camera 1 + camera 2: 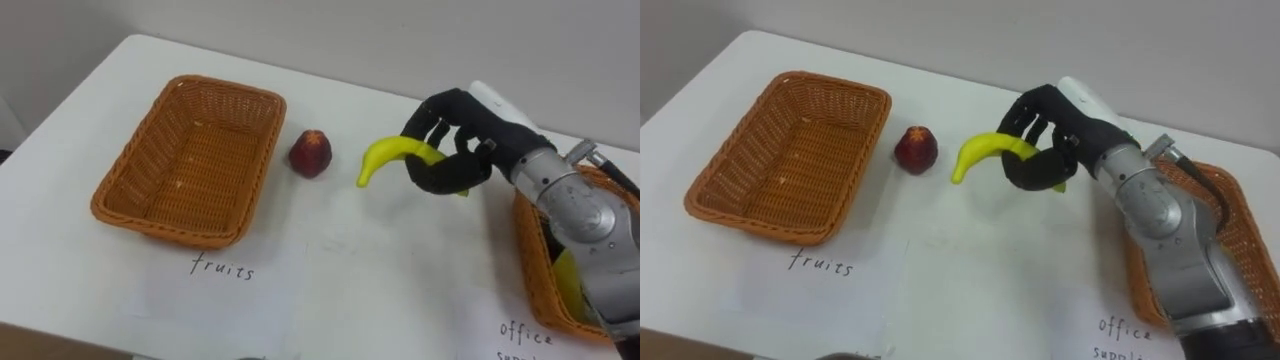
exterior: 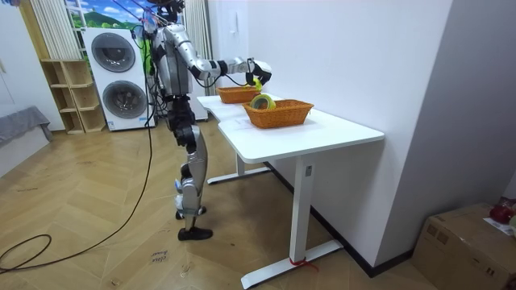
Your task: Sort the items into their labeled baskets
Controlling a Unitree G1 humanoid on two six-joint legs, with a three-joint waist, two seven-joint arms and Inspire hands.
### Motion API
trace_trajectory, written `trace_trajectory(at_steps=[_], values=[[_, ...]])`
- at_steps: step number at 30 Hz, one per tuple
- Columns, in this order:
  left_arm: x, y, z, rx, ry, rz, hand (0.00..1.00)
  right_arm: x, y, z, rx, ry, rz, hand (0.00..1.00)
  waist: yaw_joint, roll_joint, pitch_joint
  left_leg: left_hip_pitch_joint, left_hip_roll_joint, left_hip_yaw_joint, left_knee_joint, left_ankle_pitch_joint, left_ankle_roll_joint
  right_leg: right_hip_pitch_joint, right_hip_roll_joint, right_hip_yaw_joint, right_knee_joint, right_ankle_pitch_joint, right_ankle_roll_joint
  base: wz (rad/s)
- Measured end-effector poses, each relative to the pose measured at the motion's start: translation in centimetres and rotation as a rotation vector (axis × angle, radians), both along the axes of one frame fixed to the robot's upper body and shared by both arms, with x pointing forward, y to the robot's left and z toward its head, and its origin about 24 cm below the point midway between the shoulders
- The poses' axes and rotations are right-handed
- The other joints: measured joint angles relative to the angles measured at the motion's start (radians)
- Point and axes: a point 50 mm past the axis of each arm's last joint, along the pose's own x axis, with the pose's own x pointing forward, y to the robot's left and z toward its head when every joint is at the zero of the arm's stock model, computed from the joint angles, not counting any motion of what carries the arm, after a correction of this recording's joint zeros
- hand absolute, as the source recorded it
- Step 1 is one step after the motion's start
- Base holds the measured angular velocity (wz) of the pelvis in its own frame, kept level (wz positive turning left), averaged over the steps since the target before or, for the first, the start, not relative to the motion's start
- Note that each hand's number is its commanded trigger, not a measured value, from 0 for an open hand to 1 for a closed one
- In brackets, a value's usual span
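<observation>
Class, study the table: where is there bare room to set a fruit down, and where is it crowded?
Free: the floor of the empty left basket, and the table in front, between the two baskets. Crowded: the strip behind, where the red fruit sits beside the left basket and the right robot hand holds the banana; the right basket lies under that arm.
</observation>
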Motion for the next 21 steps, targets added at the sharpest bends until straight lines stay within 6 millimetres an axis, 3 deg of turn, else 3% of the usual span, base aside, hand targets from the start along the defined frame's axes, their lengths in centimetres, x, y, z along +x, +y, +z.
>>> trace_trajectory(at_steps=[10, 21], values=[[0.3, 0.1, 0.1, 0.005, -0.012, -0.003, 0.00, 0.4, 0.7, 3.0, 0.049, -0.132, 0.018, 1.00, 0.004, 0.012, -0.0027, 0.001, -0.002, -0.019, 0.005, 0.000, 0.000, 0.008, 0.000, 0.000, 0.000, 0.000, 0.000, 0.03], [0.9, -0.6, -0.1, -0.016, -0.022, 0.003, 0.00, 0.7, 2.9, 3.0, 0.146, -0.146, 0.055, 1.00, 0.055, 0.017, -0.0014, 0.007, -0.004, -0.031, 0.007, 0.000, 0.000, 0.017, -0.004, -0.024, 0.004, -0.001, 0.002, 0.02]])
